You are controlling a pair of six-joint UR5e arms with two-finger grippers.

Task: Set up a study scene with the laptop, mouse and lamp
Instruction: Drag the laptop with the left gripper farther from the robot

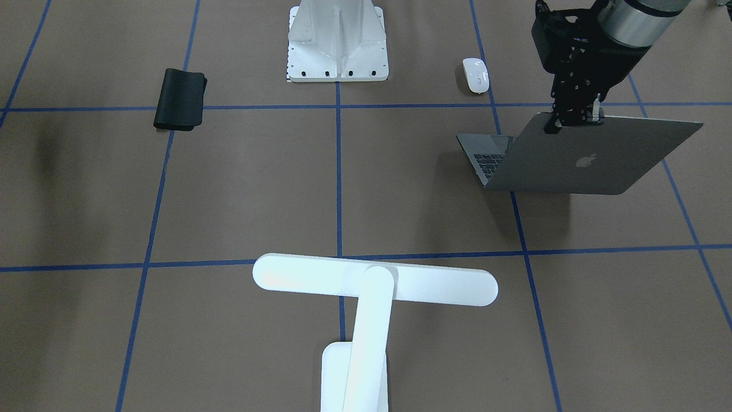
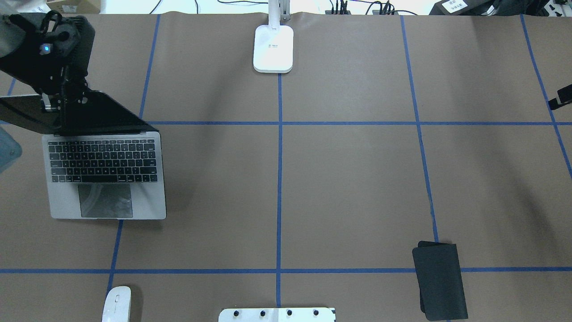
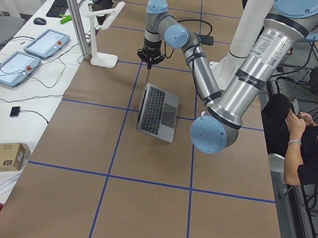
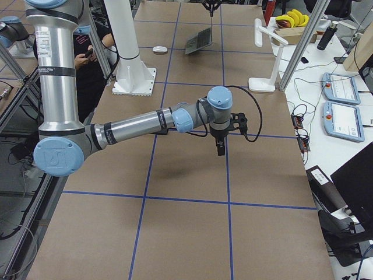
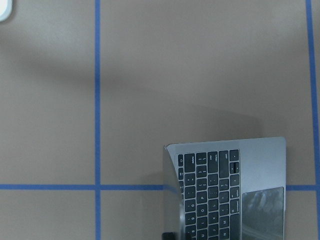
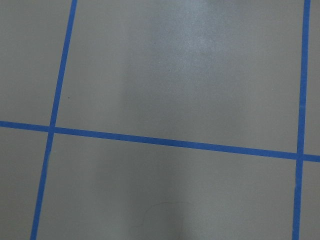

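Presently the left gripper (image 1: pixel 576 119) pinches the lid of the laptop (image 1: pixel 583 163), carrying it through the air; next it must let go cleanly, then fetch the mouse (image 1: pixel 475 75).

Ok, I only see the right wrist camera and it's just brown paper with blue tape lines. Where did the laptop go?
Observer: The slim dark-grey metal laptop hangs open above the table on the robot's left side, keyboard showing.
Child: Is something holding it?
Observer: Yes, the left gripper is clamped on the top edge of its lid.
Child: And where's the mouse?
Observer: The small white oval mouse lies flat on the table near the laptop and the white bolted metal pedestal, touching neither.
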